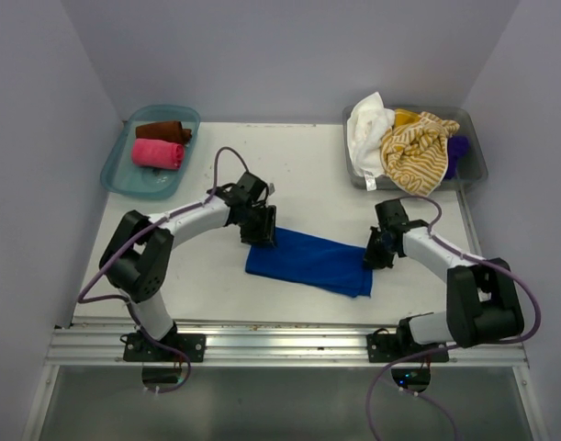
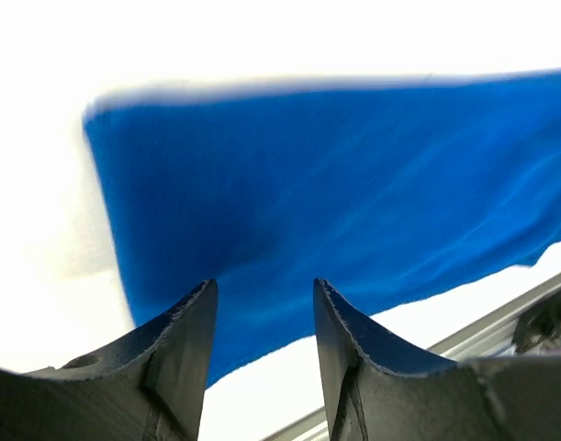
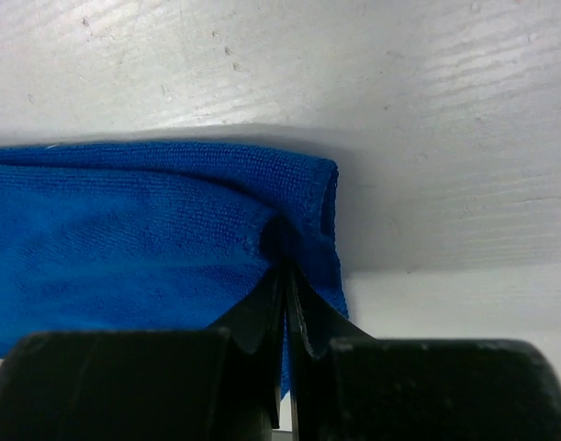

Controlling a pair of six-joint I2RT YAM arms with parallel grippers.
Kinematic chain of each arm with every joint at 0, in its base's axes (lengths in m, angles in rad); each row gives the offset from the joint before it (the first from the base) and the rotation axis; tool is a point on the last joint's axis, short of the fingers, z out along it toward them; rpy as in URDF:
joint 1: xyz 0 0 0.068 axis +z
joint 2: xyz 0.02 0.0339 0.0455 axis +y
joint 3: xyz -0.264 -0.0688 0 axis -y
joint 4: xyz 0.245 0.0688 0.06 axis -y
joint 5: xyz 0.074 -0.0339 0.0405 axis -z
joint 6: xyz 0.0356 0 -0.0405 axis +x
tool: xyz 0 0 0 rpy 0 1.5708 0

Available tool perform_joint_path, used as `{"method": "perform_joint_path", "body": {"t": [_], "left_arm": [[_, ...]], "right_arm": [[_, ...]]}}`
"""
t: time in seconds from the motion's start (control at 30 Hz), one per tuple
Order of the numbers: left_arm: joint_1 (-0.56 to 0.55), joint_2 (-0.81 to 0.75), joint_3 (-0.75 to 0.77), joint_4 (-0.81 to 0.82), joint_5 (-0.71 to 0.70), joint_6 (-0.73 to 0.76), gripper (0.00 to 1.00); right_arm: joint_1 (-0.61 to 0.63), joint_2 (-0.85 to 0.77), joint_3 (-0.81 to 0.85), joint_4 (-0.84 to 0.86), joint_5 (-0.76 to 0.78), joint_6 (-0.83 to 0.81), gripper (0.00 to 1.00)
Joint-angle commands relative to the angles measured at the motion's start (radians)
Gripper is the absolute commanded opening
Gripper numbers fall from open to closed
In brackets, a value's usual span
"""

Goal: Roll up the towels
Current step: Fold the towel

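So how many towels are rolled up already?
2, both in the teal tray at the far left: the brown towel behind, the pink towel in front. The heaped grey bin could hide more.

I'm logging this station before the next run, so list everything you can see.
teal tray: one, teal, far left corner
grey bin: one, clear grey, far right corner
blue towel: one, royal blue, flat at table centre
pink towel: one, pink, rolled, in teal tray
brown towel: one, brown, rolled, in teal tray
white towel: one, white, heaped in grey bin
striped towel: one, yellow-white, draped over bin's front
purple towel: one, purple, half hidden in bin
left gripper: one, black, open at blue towel's left end
right gripper: one, black, shut on blue towel's right edge
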Motion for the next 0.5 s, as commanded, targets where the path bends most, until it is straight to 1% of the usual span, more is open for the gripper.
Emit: {"method": "perform_joint_path", "body": {"t": [0.0,0.1,0.13,0.2,0.23,0.27,0.3,0.33,0.37,0.4,0.47], "left_arm": [[0.008,0.026,0.123,0.013,-0.072,0.066,0.5],[0.011,0.097,0.12,0.032,-0.095,0.078,0.49],[0.011,0.112,0.114,0.032,-0.107,0.079,0.49],[0.011,0.129,0.077,0.021,-0.149,0.079,0.47],[0.014,0.12,0.057,0.02,-0.158,0.077,0.47],[0.016,0.104,-0.002,0.021,-0.178,0.065,0.47],[0.019,0.053,-0.038,0.014,-0.184,0.054,0.47],[0.022,0.018,-0.078,0.013,-0.192,0.045,0.47],[0.024,-0.02,-0.157,0.013,-0.202,0.03,0.47],[0.025,-0.095,-0.191,0.007,-0.215,0.017,0.48],[0.025,-0.159,-0.263,-0.039,-0.212,-0.009,0.48]], "right_arm": [[0.009,0.109,0.033,0.047,0.055,-0.025,0.05],[0.042,0.166,0.093,0.046,0.09,-0.028,0.03],[0.058,0.203,0.135,0.035,0.116,-0.028,0.03],[0.122,0.238,0.184,0.018,0.148,-0.025,0.03],[0.148,0.272,0.241,0.0,0.179,-0.022,0.03],[0.189,0.292,0.27,-0.011,0.19,-0.017,0.03],[0.205,0.313,0.3,-0.019,0.191,-0.019,0.03],[0.217,0.332,0.353,-0.031,0.191,-0.02,0.03],[0.229,0.373,0.378,-0.034,0.196,-0.023,0.03],[0.231,0.393,0.402,-0.036,0.191,-0.026,0.04],[0.234,0.477,0.5,-0.043,0.199,-0.049,0.04]]}}
